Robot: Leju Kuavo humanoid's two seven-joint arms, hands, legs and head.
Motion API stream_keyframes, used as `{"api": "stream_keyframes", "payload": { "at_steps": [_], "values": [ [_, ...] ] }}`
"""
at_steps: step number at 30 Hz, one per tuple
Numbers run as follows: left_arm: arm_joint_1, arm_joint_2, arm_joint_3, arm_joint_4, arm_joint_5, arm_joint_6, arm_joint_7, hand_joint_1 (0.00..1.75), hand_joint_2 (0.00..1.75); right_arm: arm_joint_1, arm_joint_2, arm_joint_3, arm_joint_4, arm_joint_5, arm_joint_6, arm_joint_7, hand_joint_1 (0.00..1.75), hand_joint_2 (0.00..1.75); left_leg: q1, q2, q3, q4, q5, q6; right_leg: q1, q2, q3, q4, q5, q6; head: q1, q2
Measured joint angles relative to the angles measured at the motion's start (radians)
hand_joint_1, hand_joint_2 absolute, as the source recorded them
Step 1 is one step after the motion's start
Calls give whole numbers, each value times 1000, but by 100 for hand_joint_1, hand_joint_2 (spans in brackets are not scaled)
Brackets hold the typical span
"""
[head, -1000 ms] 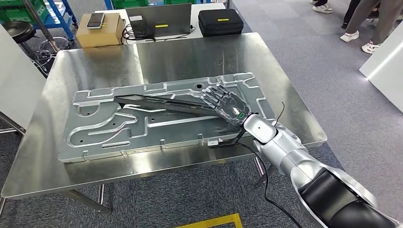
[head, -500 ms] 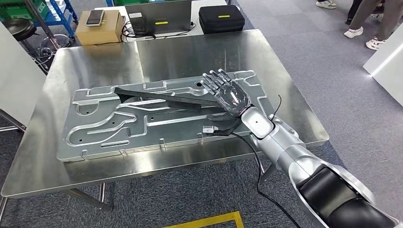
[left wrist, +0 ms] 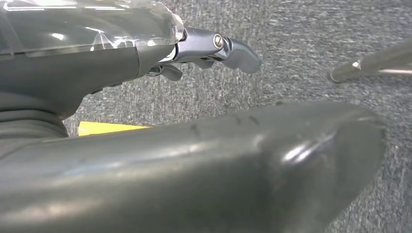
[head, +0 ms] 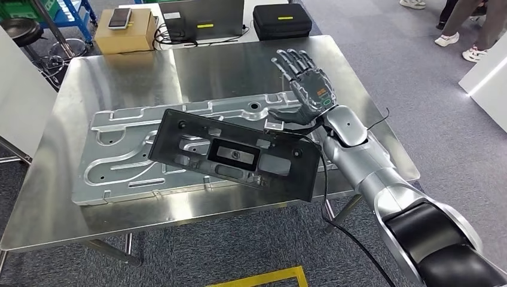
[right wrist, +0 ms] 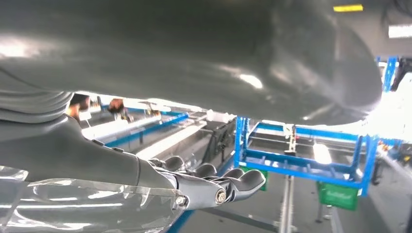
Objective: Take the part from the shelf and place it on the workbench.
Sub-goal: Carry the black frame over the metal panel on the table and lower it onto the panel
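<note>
bench (head: 119, 84) carries the grey plate (head: 119, 155), and you can see the black part (head: 233, 156) has swung from edge-on to face up across it since half a second back. right hand (head: 305, 89) lifted to one o'clock, fingers spread, holding nothing: looks released. left hand (left wrist: 214, 48) is open; you can see its fingers straight.

A silver-shelled right arm (head: 365, 161) with a black cable ends in a dark grey right robot hand (head: 308, 89) bearing a green ring mark.
</note>
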Motion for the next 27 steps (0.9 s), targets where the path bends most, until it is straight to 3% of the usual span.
{"api": "stream_keyframes", "payload": {
  "at_steps": [2, 5, 6, 7, 8, 10, 12, 14, 17, 20, 21, 22, 23, 25, 27],
  "values": [
    [-3, 0, 0, 0, 1, 1, 0, 0, 0, -7, 4, -32, -6, -43, 8, -17, 0, 0, 2, -1, 3, -4, 1, 13, -4, 5, -16, 40, -28, 9, 0, 0],
    [-8, 0, 0, 0, 2, 2, 2, 0, 0, -19, 19, -73, -8, -95, 22, -36, 0, 0, 3, -1, 5, -5, -1, 21, -7, 11, -109, 230, -112, 17, 0, 0],
    [-8, 0, 0, 0, 2, 2, 2, 0, 0, -19, 22, -81, -8, -102, 25, -39, 0, 0, 2, -1, 6, -5, -2, 22, -7, 11, -138, 282, -124, 18, 0, 0],
    [-8, 0, 0, 0, 2, 2, 3, 0, 0, -19, 23, -86, -8, -104, 27, -40, 0, 0, 2, -2, 8, -4, -3, 22, -7, 12, -152, 298, -115, 16, 0, 0],
    [-8, 0, 0, 0, 2, 2, 3, 0, 0, -20, 24, -91, -8, -106, 27, -41, 0, 0, 1, -4, 10, -4, -4, 22, -7, 12, -145, 271, -87, 13, 0, 0],
    [-9, 0, 0, 0, 2, 2, 3, 0, 0, -25, 24, -99, -9, -106, 27, -42, 0, 0, 1, -7, 16, -5, -7, 19, -3, 11, -87, 133, -6, -1, 0, 0],
    [-11, -2, 0, 0, 2, 2, 3, 0, 0, -32, 25, -105, -10, -110, 27, -45, 0, 0, -1, -8, 16, -5, -9, 12, 5, 9, -41, 23, 33, -13, 0, 0],
    [-12, -2, 0, 1, 2, 2, 4, 0, 0, -36, 26, -110, -11, -128, 27, -52, 0, 0, -2, -8, 12, -6, -7, 2, 10, 9, -34, -1, 32, -17, 0, 0],
    [-13, -2, 0, 1, 2, 2, 5, 0, 0, -37, 26, -128, -17, -187, 27, -77, 0, 0, -4, -5, 4, 16, -27, -12, 0, 7, -25, -17, 39, -27, 0, 0],
    [-13, -2, 0, 1, 5, 2, 9, 0, 0, -29, 21, -159, -35, -287, 26, -123, 0, 0, -3, 0, -73, 186, -113, -22, -1, 4, -19, -23, 39, -35, 0, 0],
    [-12, -2, 0, 1, 6, 2, 11, 0, 0, -18, 18, -172, -46, -327, 26, -141, 0, 0, -3, 1, -101, 242, -132, -24, -1, 4, -19, -23, 38, -36, 0, 0],
    [-11, -2, 0, 1, 8, 1, 14, 0, 0, -2, 16, -187, -66, -370, 26, -160, 0, 0, -3, 2, -114, 268, -133, -26, -1, 5, -18, -22, 37, -35, 0, 0],
    [-11, -2, 0, 1, 10, -1, 16, 0, 0, 18, 15, -203, -96, -417, 27, -180, 0, 0, -2, 3, -109, 255, -115, -27, -1, 5, -16, -21, 36, -34, 0, 0],
    [-10, -2, 0, 1, 16, -6, 19, 0, 0, 76, 14, -237, -186, -505, 30, -211, 0, 0, 0, 4, -49, 129, -47, -25, -2, 8, -12, -17, 30, -29, 0, 0],
    [-8, -3, 1, 1, 28, -11, 14, 0, 0, 156, 14, -276, -314, -568, 33, -227, 0, 0, -1, 3, 10, 16, -11, -17, 1, 10, -11, -10, 22, -21, 0, 0]
  ]
}}
